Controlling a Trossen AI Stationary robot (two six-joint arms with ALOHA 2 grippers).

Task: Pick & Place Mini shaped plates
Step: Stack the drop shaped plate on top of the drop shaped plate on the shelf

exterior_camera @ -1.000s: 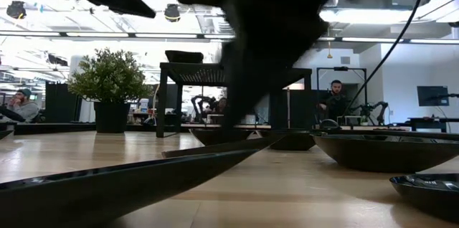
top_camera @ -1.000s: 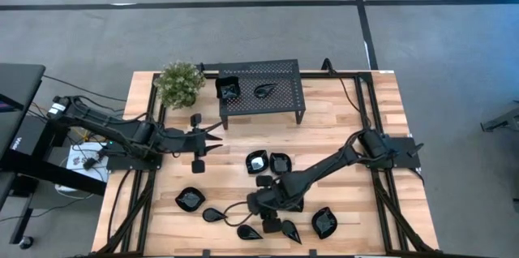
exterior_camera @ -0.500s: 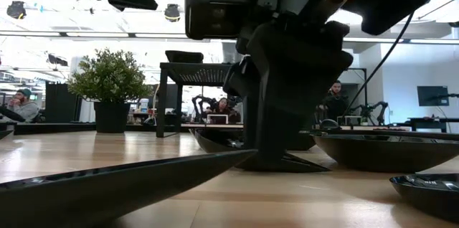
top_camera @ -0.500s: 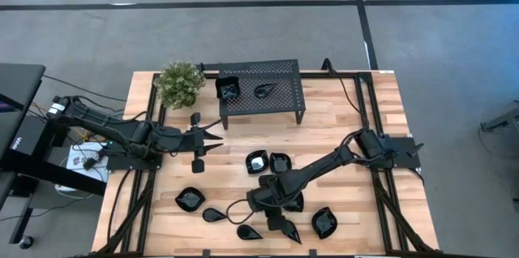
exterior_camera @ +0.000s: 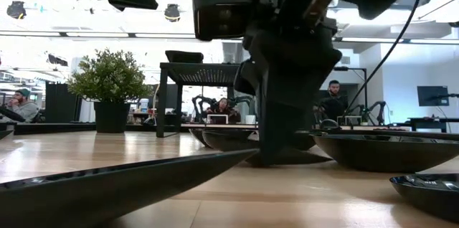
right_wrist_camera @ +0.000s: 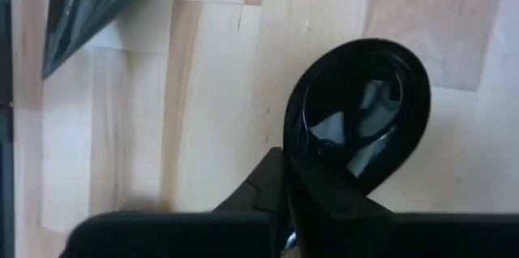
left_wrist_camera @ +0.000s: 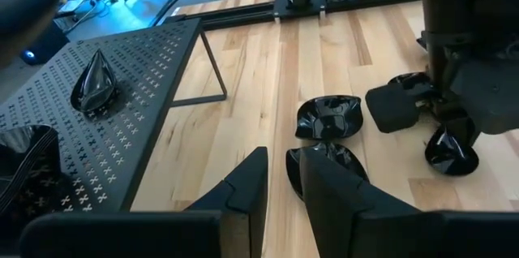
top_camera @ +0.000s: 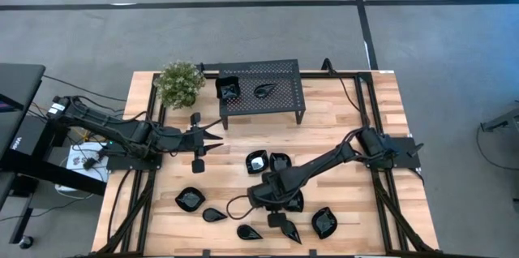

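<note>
The right gripper (top_camera: 274,212), low over the wooden table (top_camera: 340,120), has its fingers pressed together on the rim of a glossy black teardrop-shaped mini plate (right_wrist_camera: 357,116) directly ahead of them.

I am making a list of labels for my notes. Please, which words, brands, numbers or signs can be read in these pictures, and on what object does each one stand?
No text can be read in any view.
The mini shaped plates, the perforated stand and the wooden table carry no print.
The screens in the room behind are too small and blurred to read.
</note>
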